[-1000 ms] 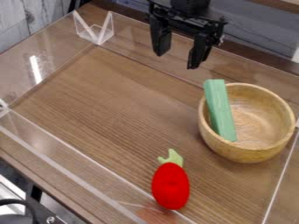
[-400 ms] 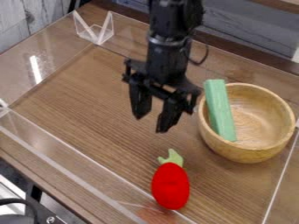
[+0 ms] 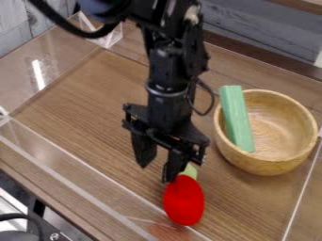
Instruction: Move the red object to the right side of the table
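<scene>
Since a second ago the black robot arm has come from the far edge of the table down and toward the camera, and its black gripper [image 3: 170, 166] now hangs low just above the small bright red plush strawberry-like toy with a green leafy top [image 3: 185, 199], which has stayed where it was.

Single camera view, looking down at an angle across the table. The brown wood-grain tabletop [image 3: 88, 104] is bordered by low clear acrylic walls. The red toy lies near the front edge, a little right of centre, close to the front acrylic wall. Its leafy top points toward the arm and is partly hidden behind the gripper's fingers.

To the right, apart from the toy, sits a round light wooden bowl [image 3: 268, 141]. A green rectangular block [image 3: 235, 117] leans inside it, its upper end resting over the bowl's left rim. The bowl is near the arm but does not touch it. In the far left corner a small clear folded acrylic piece [image 3: 101, 30] stands against the wall.

The arm rises upright from the gripper to the top of the frame, with the gripper pointing straight down. Its dark fingers are parted, with a gap showing between them, both to the left of the green top of the toy. Whether they touch it cannot be told, and the toy is not lifted
</scene>
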Robot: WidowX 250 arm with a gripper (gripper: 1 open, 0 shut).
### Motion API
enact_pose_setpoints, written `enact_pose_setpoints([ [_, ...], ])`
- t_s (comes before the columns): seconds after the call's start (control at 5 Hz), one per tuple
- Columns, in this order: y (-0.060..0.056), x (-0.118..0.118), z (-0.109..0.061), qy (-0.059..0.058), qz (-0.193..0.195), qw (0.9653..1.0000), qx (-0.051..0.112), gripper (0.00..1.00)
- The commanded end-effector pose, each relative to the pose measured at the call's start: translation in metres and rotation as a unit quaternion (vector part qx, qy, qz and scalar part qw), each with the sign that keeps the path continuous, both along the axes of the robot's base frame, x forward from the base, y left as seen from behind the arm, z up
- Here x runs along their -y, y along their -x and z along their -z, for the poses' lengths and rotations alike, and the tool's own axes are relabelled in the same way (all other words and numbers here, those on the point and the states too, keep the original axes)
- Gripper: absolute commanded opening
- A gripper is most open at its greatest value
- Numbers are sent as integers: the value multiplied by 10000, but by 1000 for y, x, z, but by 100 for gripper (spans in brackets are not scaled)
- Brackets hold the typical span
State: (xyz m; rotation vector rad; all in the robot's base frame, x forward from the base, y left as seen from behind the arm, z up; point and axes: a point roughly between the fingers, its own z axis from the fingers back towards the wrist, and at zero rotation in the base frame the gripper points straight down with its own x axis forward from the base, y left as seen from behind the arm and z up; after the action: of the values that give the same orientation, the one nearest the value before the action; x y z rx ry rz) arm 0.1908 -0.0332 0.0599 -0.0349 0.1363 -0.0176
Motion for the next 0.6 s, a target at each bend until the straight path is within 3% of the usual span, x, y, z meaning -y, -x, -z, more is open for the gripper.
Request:
enact_pose_setpoints([
  [0.0, 9, 4, 4, 73, -35, 9996, 277, 100],
  [0.2, 12, 5, 17, 118, -48, 9991, 403, 0],
  [0.4, 13, 3, 17, 148, 11, 9987, 483, 0],
])
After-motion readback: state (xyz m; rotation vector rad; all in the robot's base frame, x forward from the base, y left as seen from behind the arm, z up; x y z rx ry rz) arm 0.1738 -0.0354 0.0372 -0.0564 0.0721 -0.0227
